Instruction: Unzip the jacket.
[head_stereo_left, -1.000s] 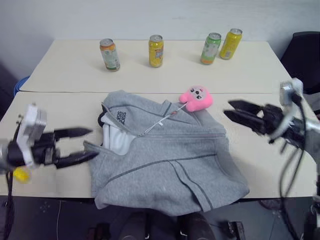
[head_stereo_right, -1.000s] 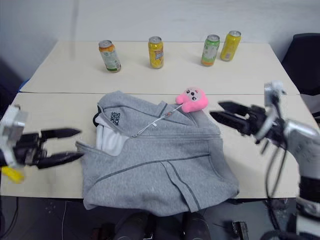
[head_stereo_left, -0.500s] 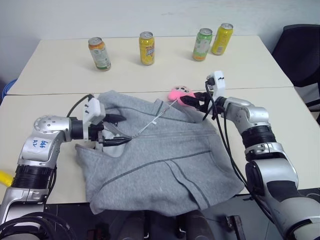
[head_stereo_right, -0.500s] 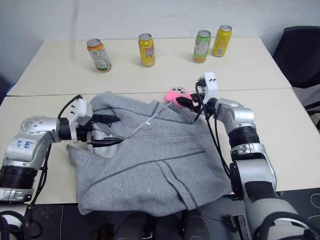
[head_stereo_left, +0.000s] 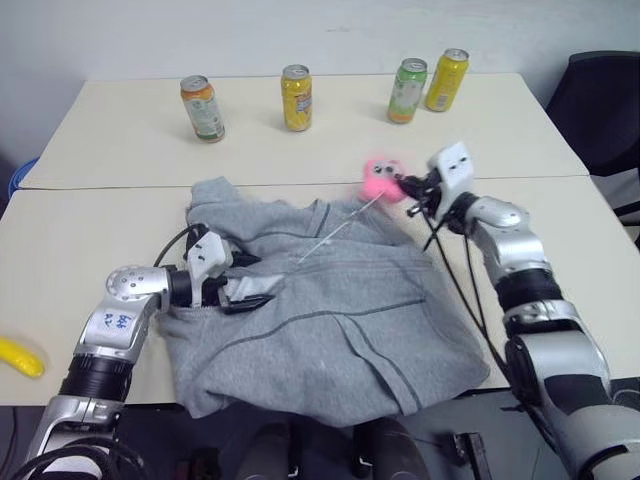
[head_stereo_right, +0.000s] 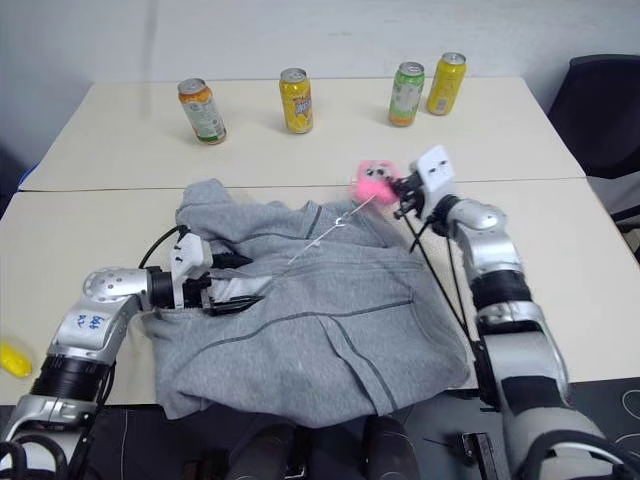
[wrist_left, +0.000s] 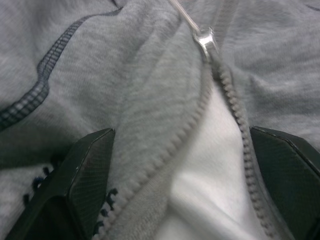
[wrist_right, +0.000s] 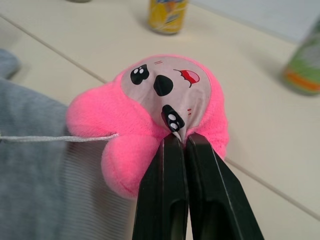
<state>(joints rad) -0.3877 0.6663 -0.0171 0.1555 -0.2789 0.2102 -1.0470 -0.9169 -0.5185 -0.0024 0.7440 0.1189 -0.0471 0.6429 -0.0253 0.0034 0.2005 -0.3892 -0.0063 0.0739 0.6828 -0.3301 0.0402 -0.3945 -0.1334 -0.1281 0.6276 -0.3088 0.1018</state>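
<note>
The jacket lies zipped across the near table, collar toward the left arm. The right gripper is pinched shut on the pink plush toy, tied by a white cord to the zip pull. The left gripper rests wide open on the collar, its fingers straddling the zipper teeth just short of the pull. The grasp looks made; next, judging by the set-up, the left must steady the jacket while the right draws the toy away to the right.
</note>
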